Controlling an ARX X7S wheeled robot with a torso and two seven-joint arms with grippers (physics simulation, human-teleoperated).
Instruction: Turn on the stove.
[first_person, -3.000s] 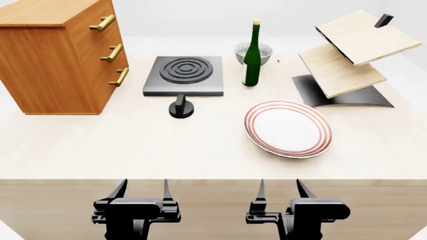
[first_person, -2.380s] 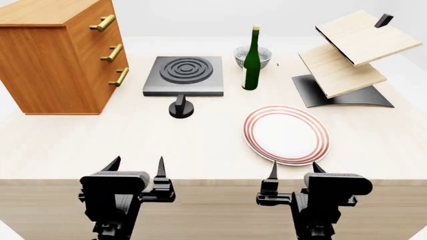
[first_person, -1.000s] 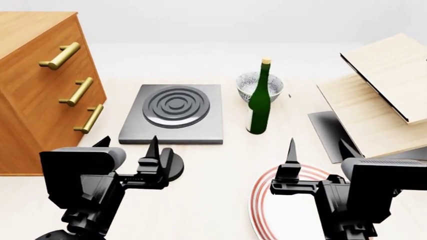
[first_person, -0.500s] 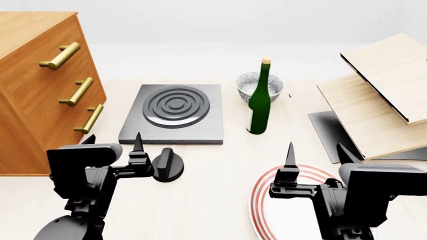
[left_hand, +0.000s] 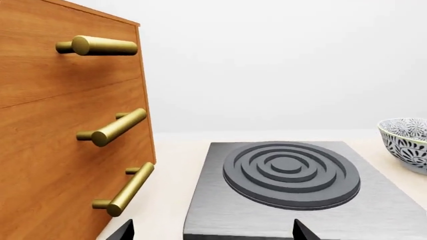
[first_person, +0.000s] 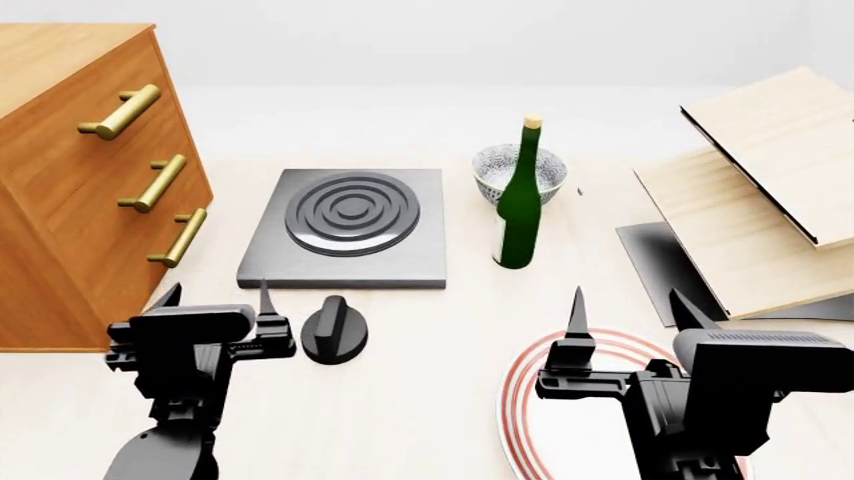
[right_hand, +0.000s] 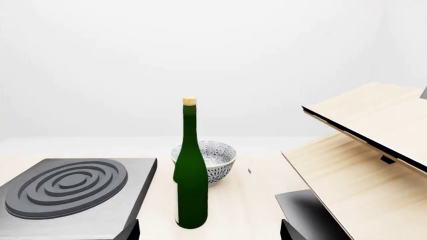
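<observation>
The stove (first_person: 267, 268) is a flat dark-grey slab with a ringed burner (first_person: 352, 212), left of the table's middle. Its black round knob (first_person: 331, 330) stands on the table just in front of the slab. My left gripper (first_person: 216, 297) is open and empty, left of the knob and not touching it. In the left wrist view the stove (left_hand: 213, 210) and burner (left_hand: 291, 172) lie ahead of the open left gripper (left_hand: 212, 232); the knob is out of that view. My right gripper (first_person: 627, 308) is open and empty over the plate; it also shows in the right wrist view (right_hand: 207, 231).
A wooden drawer cabinet (first_person: 67, 190) with brass handles stands at the left, close to the left arm. A green bottle (first_person: 518, 205) and a patterned bowl (first_person: 502, 165) stand right of the stove. A red-ringed plate (first_person: 529, 372) lies under the right gripper. A black rack with wooden boards (first_person: 747, 220) is at the right.
My left gripper has drawn left and toward me, off the knob, which now shows fully to its right. The right gripper has barely moved.
</observation>
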